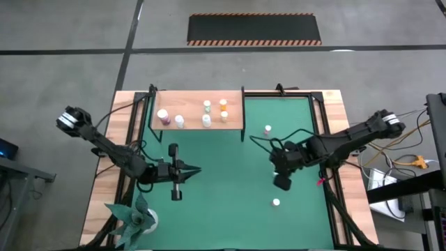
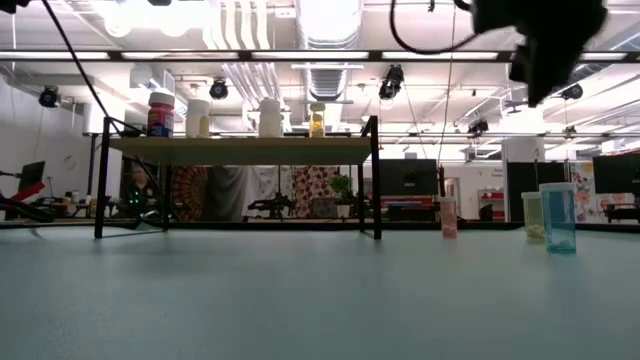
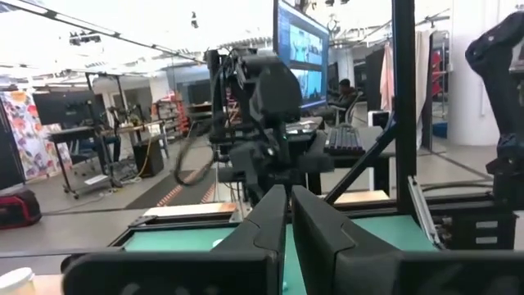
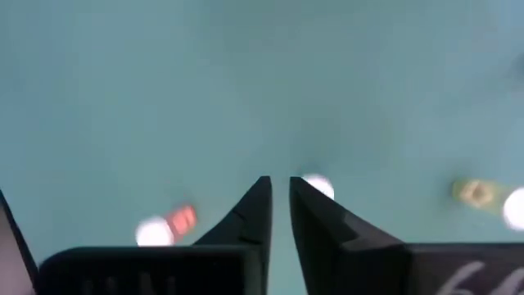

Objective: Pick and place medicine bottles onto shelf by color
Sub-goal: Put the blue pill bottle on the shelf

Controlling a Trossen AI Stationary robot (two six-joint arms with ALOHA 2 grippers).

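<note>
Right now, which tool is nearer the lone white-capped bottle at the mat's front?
Right. The right tool hangs just behind the bottle; the left tool is far across the mat.

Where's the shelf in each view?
High view: the shelf sits at the green mat's far left corner, bottles on it.
Low view: shelf left of centre, raised on black posts.
Left wrist view: just a corner, bottom left.
Right wrist view: not in it.
Shared landmark: the green mat.

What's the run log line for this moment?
shelf: six medicine bottles | mat: bottles loose | right end effector: above mat, empty | left end effector: shut, idle
</note>
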